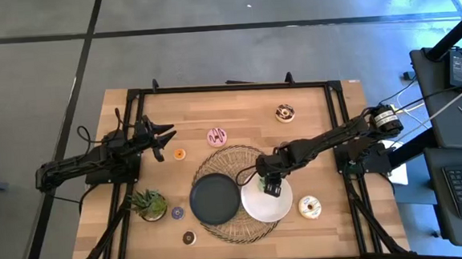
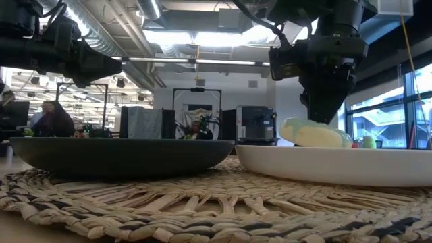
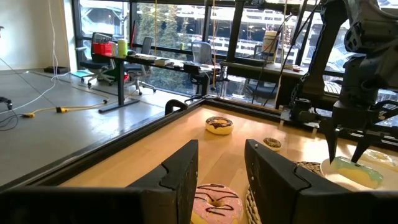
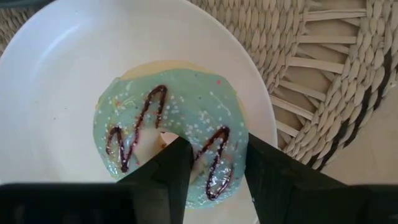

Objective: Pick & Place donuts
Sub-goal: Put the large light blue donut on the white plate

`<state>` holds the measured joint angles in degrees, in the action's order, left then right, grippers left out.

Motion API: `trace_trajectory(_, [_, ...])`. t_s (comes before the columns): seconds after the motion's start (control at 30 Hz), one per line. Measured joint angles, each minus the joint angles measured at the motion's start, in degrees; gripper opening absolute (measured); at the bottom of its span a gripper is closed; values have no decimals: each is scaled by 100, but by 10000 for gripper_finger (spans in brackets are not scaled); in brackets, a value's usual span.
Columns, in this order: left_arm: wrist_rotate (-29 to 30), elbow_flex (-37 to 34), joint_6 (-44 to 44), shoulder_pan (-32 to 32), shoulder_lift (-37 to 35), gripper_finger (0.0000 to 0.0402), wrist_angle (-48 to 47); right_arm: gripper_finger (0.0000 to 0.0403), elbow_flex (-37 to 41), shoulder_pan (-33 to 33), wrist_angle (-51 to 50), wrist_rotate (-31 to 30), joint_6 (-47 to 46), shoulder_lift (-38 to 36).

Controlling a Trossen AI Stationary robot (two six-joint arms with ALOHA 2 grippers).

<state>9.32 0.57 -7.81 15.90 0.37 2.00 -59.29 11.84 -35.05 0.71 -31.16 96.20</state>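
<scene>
High view, table inventory. No readable brand, label or writing on any item.

Right gripper: over the white plate, directly above the green donut. Jaws parted a little; the wrist view shows the two dark fingers standing to either side of a stretch of the ring's icing. Whether they touch the icing or stand just clear cannot be told.

Green donut: is tilted at the white plate, hole facing up, icing uppermost with dark zigzag lines and pale sprinkles. A ring, so no long axis.

Left gripper: at the table's left, jaws spread and empty, fingers pointing toward the table's middle. Orange mini donut lies just beside it.

Pink donut: flat on the wood, just beyond the woven mat.

Chocolate-and-white donut: flat, near the far edge.

Cream donut: flat, on the wood beside the white plate.

Purple mini donut: between the potted plant and the black plate.

Brown mini donut: near the front edge.

Black plate and white plate: side by side on the woven mat.
</scene>
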Motion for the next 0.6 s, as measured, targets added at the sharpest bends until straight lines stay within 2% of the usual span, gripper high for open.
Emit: trace_trajectory(0.6, [0, -1, 0, 0, 2, 127, 0, 142, 2, 0, -2, -4, 42, 0])
